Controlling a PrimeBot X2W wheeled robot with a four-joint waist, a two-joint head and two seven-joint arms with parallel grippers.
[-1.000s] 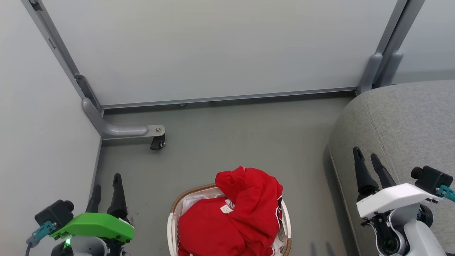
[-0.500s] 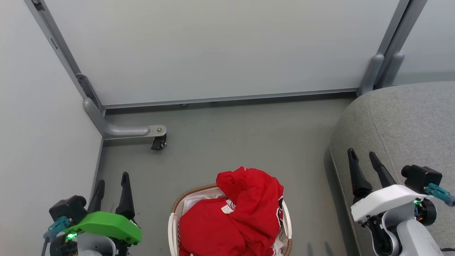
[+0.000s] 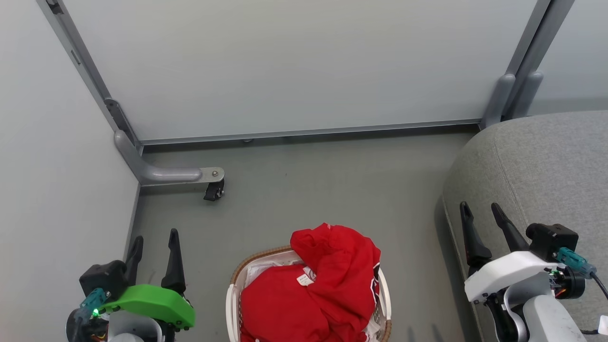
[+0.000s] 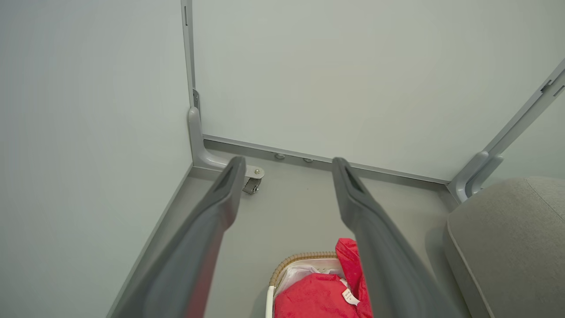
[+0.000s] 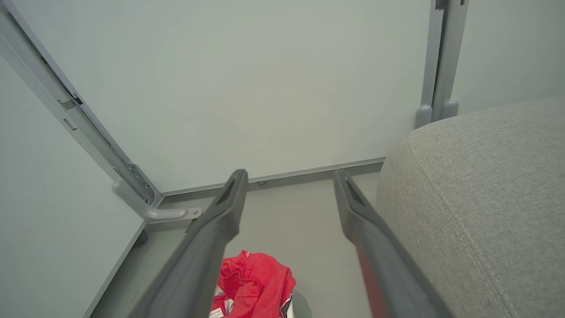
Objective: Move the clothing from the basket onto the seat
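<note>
Red clothing (image 3: 308,289) with a small white label lies heaped in the basket (image 3: 256,260), which stands on the grey floor at the bottom middle of the head view. The grey seat (image 3: 546,166) rises at the right. My left gripper (image 3: 154,242) is open at the lower left, well left of the basket, nothing between its fingers. My right gripper (image 3: 479,211) is open at the lower right, over the seat's near edge, also empty. In the left wrist view the clothing (image 4: 318,296) and basket (image 4: 295,260) lie low between the fingers. The right wrist view shows the clothing (image 5: 251,282) and seat (image 5: 485,198).
Pale partition panels (image 3: 294,66) close off the back and left. A grey metal foot with a black caster (image 3: 211,190) juts onto the floor at the left. Bare floor (image 3: 332,190) lies between basket, panels and seat.
Both grippers have drifted slightly inward toward the basket, the right a little lower and the left slightly higher in the head view. The clothing and basket have not moved. Both grippers stay open.
</note>
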